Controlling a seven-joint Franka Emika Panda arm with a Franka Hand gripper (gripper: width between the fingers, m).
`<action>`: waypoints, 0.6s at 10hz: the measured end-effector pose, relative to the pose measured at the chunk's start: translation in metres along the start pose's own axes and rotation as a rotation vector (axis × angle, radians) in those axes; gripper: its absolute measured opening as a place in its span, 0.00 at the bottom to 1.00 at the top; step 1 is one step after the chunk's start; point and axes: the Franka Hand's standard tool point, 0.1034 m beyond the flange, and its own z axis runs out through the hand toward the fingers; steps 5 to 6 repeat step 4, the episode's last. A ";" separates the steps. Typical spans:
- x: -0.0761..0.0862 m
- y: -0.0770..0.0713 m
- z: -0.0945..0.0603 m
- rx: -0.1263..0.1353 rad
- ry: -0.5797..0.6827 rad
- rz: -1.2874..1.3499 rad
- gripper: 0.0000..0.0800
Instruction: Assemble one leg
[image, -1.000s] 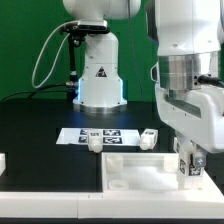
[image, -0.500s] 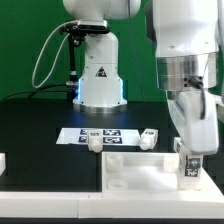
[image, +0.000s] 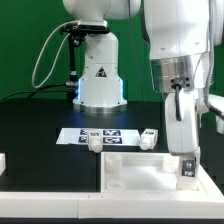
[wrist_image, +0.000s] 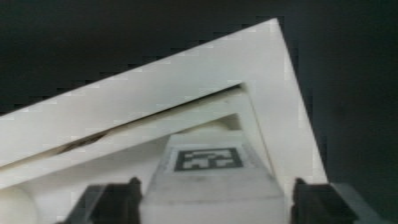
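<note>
In the exterior view the claw (image: 187, 165) hangs at the near right corner of the scene, and we see its tip only partly: the arm's own housing covers most of it, so that view does not let us judge how wide the jaws stand. The leg (image: 188, 168) shows there as a small white piece with a dark square tag, sitting at the claw's tip and directly above the large white panel (image: 135, 172). Whether its foot touches the panel we cannot tell.

The wrist view supplies what the exterior view lacks. Two dark fingers (wrist_image: 111, 203) stand apart, one on each side of the leg (wrist_image: 210, 175), which lies between them with its black-and-white tag facing the camera. The picture is blurred and the fingertips are cut off at the frame edge, so we cannot confirm contact with the leg's sides. Beyond the leg, the panel's corner (wrist_image: 214, 80) runs to a point against the black bench (wrist_image: 89, 40).

Only the exterior view shows the parts farther from the claw: another white leg (image: 149, 138) just behind the panel, a third one (image: 94, 142) to its side, the marker board (image: 98, 133), and the arm's base (image: 99, 75) at the back.
</note>
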 end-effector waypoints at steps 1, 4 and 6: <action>-0.007 0.002 -0.011 0.007 -0.011 -0.017 0.65; -0.011 0.010 -0.038 0.016 -0.034 -0.042 0.81; -0.011 0.010 -0.038 0.016 -0.034 -0.042 0.81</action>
